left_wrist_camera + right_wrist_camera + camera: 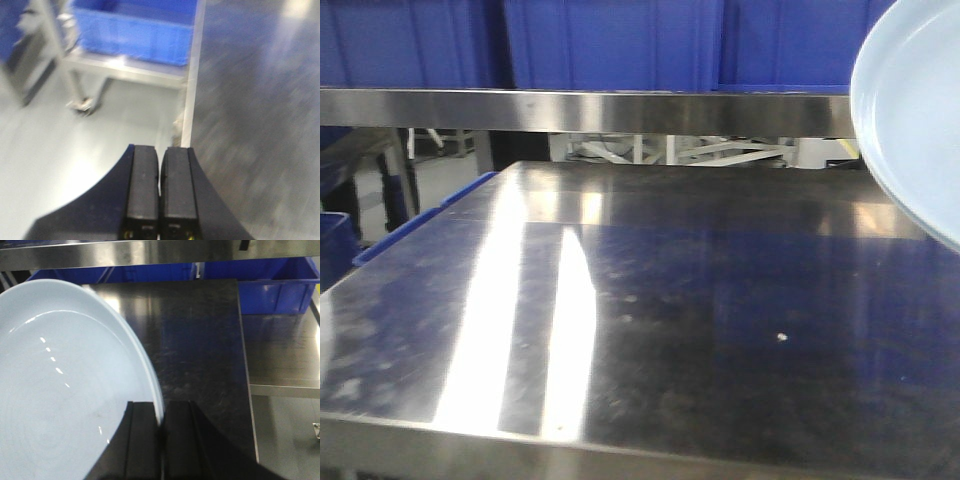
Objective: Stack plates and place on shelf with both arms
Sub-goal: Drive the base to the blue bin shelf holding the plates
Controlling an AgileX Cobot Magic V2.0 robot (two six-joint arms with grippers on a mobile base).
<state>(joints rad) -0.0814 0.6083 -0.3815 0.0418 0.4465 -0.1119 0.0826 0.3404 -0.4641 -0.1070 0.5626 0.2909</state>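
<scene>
The plate (60,380), glossy and pale bluish-white, hangs in the air over the steel tabletop (200,355). It is pinched at its rim by the right gripper (161,414), whose two black fingers are closed on either side of the upturned edge. The right wrist view shows this hold plainly. The front view catches only a curved, tilted slice of the plate in its upper right corner, with no gripper in sight. That front view does show the steel shelf (580,110) running across above the far side of the tabletop, with blue crates (610,40) on it. The left gripper (161,155) appears only in its own blurred wrist view. Its fingers are drawn together to a thin slit with nothing between them, and it sits over the tabletop's edge. Grey floor (75,150) lies beside it, and a blue crate (130,32) sits on a low steel rack (125,70) beyond.
</scene>
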